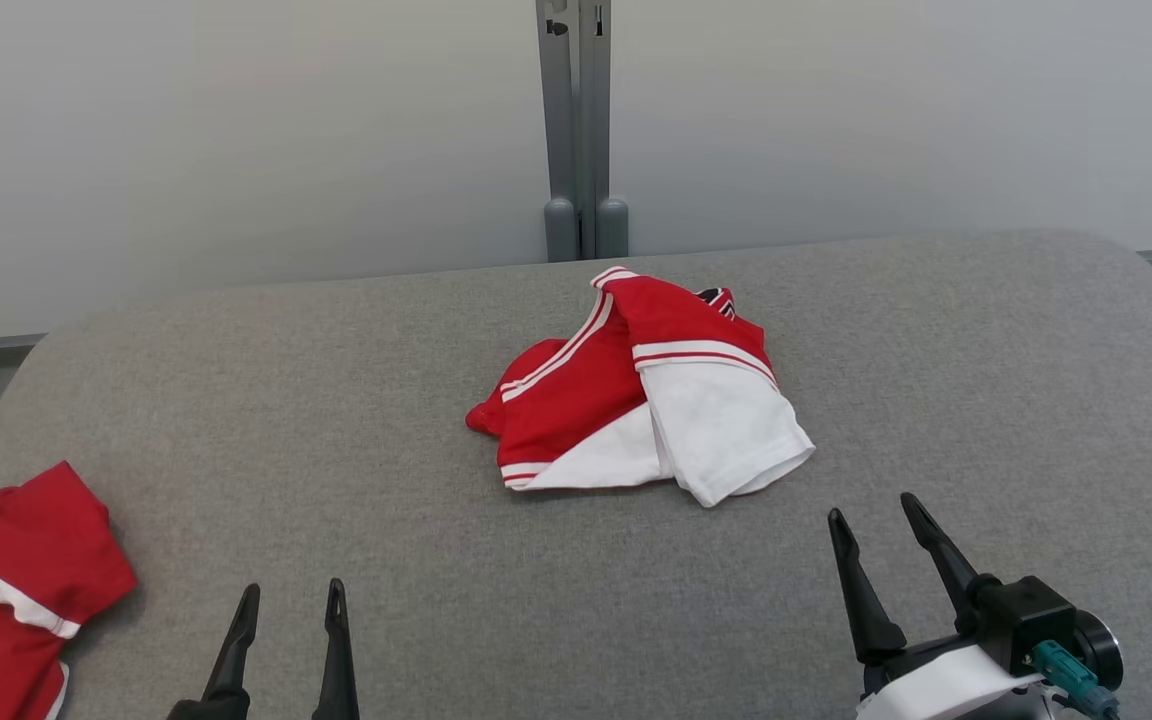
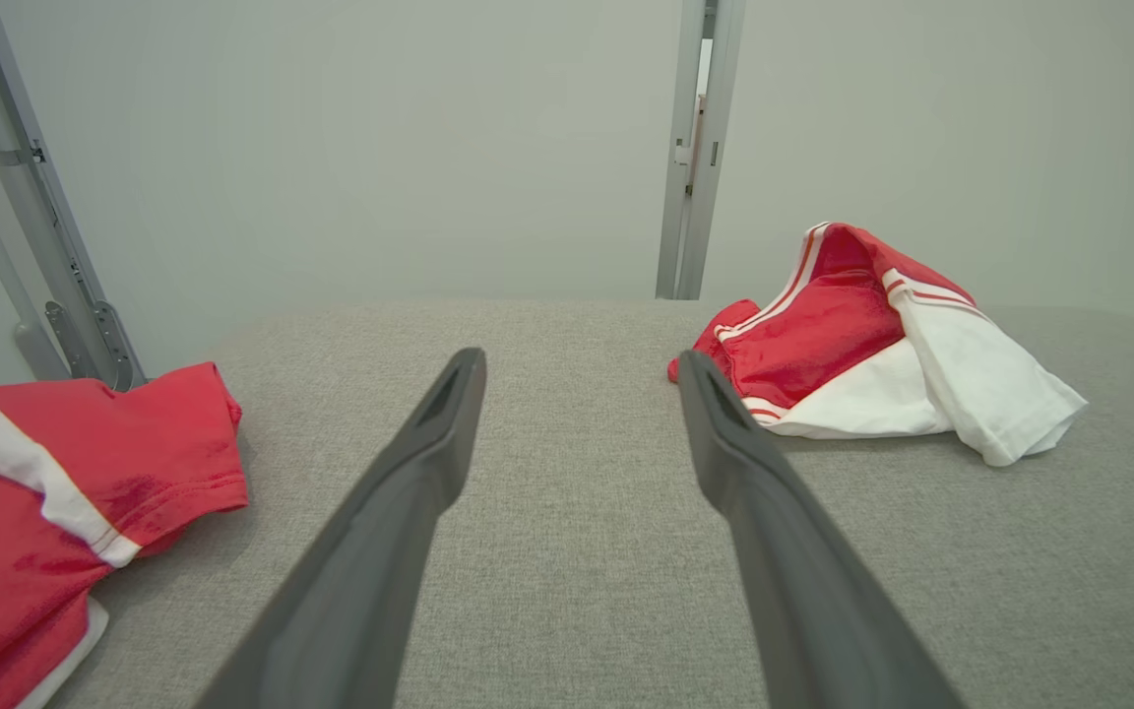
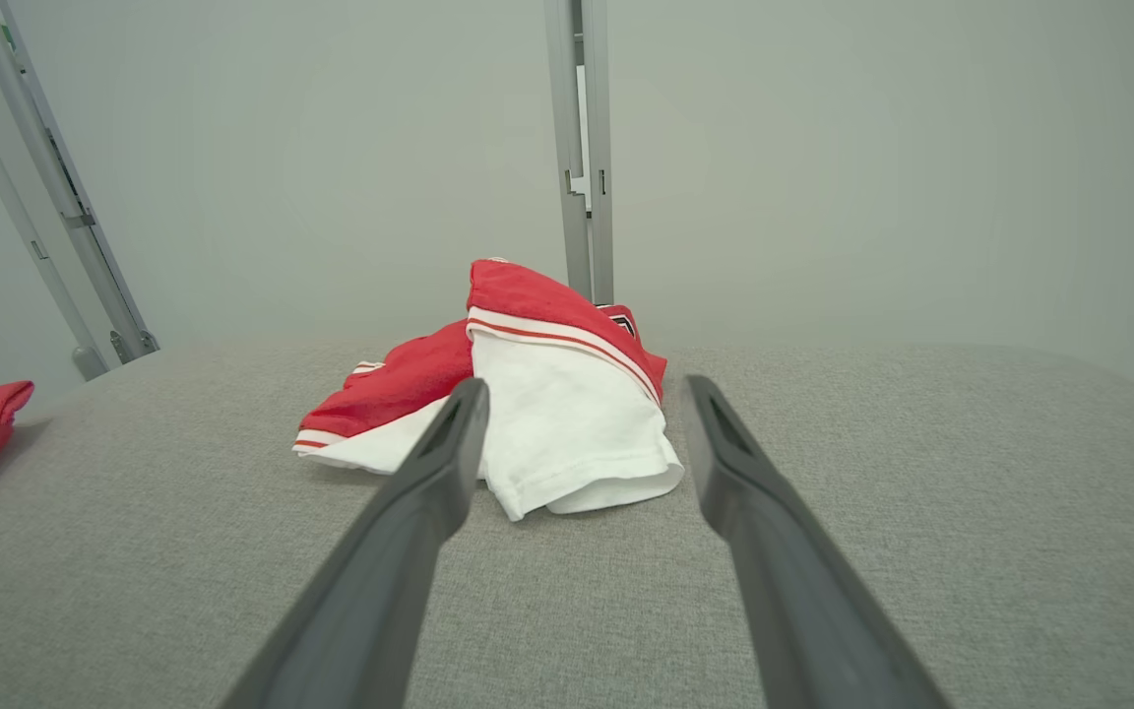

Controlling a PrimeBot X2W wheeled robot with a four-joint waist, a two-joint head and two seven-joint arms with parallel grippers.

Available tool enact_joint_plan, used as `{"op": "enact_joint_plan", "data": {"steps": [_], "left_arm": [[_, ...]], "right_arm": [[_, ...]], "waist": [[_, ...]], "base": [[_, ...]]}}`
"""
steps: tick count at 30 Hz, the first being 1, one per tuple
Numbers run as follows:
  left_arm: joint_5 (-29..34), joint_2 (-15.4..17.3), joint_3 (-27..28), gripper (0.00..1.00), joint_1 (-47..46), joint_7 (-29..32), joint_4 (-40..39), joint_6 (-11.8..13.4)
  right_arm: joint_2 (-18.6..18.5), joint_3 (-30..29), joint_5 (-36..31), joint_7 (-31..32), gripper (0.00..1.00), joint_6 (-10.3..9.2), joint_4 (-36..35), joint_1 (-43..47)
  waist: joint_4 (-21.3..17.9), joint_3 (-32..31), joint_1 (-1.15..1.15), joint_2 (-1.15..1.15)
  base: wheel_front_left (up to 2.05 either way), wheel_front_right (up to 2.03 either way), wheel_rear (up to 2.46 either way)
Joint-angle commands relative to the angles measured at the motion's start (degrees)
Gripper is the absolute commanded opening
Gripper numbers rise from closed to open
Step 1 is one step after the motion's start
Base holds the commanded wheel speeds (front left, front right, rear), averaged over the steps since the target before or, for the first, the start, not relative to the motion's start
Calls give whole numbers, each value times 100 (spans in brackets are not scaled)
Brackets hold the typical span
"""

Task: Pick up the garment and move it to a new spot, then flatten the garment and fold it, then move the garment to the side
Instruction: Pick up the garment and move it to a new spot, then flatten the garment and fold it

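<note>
Garment: I see the red and white garment [image 1: 636,400] lying crumpled near the middle of the desk [image 1: 336,420], towards its far edge. Nothing is holding it.
Garment lie: a white panel is folded over the right side, and red cloth with white stripes is bunched on the left. A dark patch shows at the top, too small for me to make out.
Left gripper: my left gripper [image 1: 293,588] is at the lower left with its fingers spread apart and nothing between them. It sits over bare grey cloth, well apart from the garment.
Left wrist view: the garment [image 2: 852,335] lies beyond and to the right of the right finger's tip.
Right gripper: my right gripper [image 1: 874,507] is at the lower right, jaws wide and empty. It is angled towards the garment's white corner and near it, but not touching.
Right wrist view: the white fold [image 3: 567,414] lies straight ahead between the two fingers.
Second garment: another red piece with a white band [image 1: 16,570] lies at the desk's left edge, just left of my left gripper.
Backdrop: a pale wall, with a grey post [image 1: 581,130] standing behind the desk.
</note>
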Motion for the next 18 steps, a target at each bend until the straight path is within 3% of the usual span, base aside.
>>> {"op": "enact_joint_plan", "data": {"steps": [1,18], "left_arm": [[37,3,24,100,-87,-3,9,26],[8,3,-7,100,-170,-2,91,-19]], "right_arm": [[-4,6,-21,-1,100,-8,-8,32],[1,4,-54,-1,100,-8,-59,16]], "waist": [[0,7,0,0],[-12,134,0,0]], "base": [[0,0,0],[0,0,0]]}}
